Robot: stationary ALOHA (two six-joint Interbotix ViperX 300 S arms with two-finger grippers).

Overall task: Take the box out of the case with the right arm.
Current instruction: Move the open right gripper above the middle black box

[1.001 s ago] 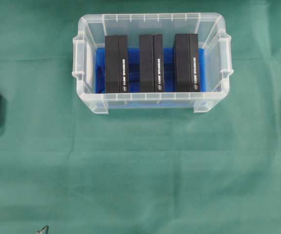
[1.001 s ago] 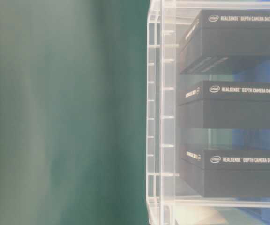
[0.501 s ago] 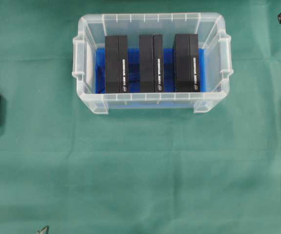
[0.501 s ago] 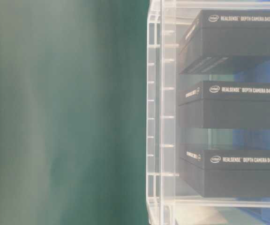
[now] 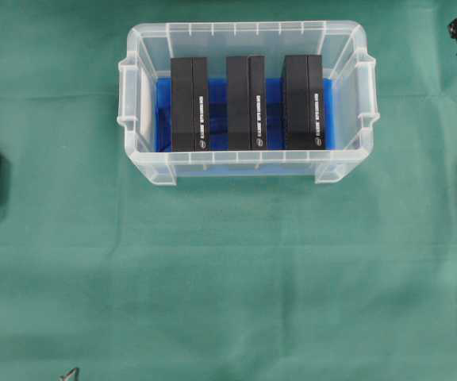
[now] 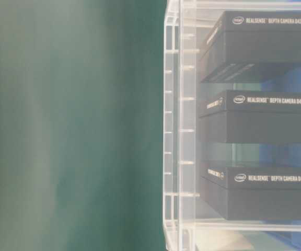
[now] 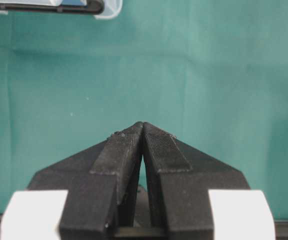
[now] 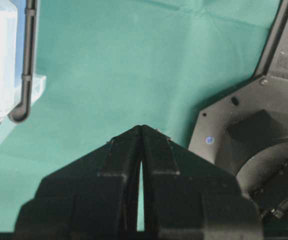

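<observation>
clear case (image 5: 248, 163) sits on green cloth (image 5: 228, 270), three black boxes (image 5: 247, 102) upright in a row inside on the blue floor. right gripper (image 8: 142, 129) pinched closed, empty, over cloth well right of the case. left gripper (image 7: 143, 126) closed too, empty.

- Your case (image 5: 248, 36) looks like clear, glossy plastic.
- The boxes (image 5: 247, 101) you see inside look matt black.
- Your bench (image 5: 228, 278) wears soft green cloth, faintly creased.
</observation>
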